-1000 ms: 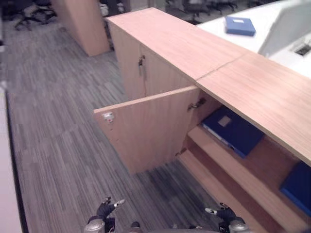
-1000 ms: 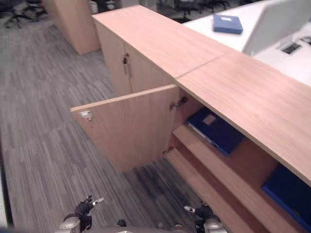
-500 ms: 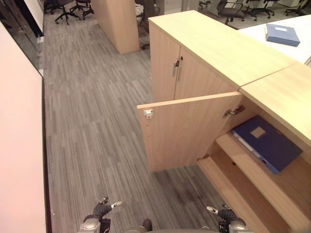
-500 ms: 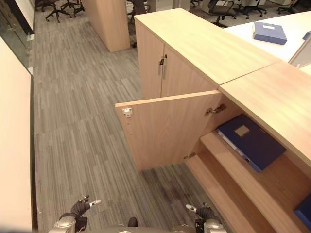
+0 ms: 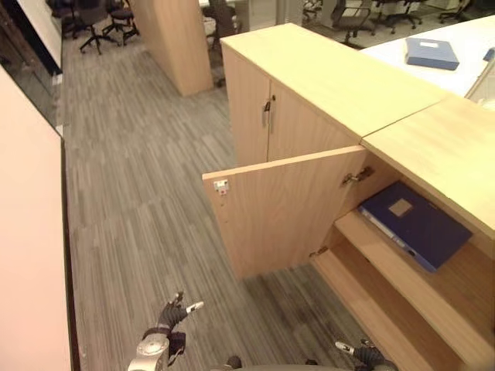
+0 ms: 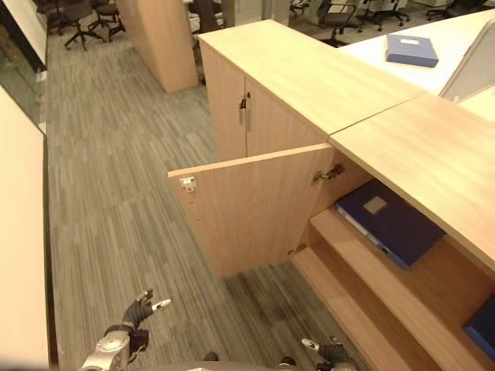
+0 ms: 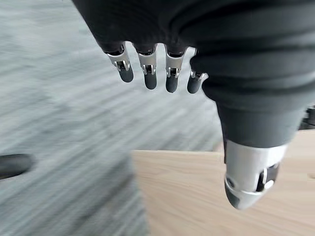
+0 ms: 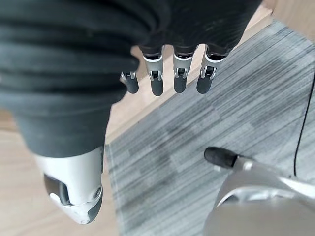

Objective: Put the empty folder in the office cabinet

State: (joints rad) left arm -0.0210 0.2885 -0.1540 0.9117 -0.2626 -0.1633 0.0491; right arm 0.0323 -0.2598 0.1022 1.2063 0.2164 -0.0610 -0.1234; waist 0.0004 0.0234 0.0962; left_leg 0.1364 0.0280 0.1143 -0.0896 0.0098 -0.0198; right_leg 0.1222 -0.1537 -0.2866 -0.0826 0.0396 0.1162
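Left robot hand point(image 7: 197, 44), fingers point(image 7: 147, 69) relaxed and empty, above grey carpet point(image 7: 54, 98) and wooden panel point(image 7: 182, 196).

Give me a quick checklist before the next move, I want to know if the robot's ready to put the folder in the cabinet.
1. Cabinet door open: ok, it stands swung out.
2. Shelf reachable: ok, but two dark blue folders already lie flat on it.
3. Left robot hand holding a folder: not ok, fingers hang relaxed over the carpet, holding nothing.
4. Right robot hand holding a folder: not ok, fingers relaxed, nothing in them.
5. Folder to fetch: cannot tell; a blue folder lies on the white desk beyond the cabinet, contents not visible.
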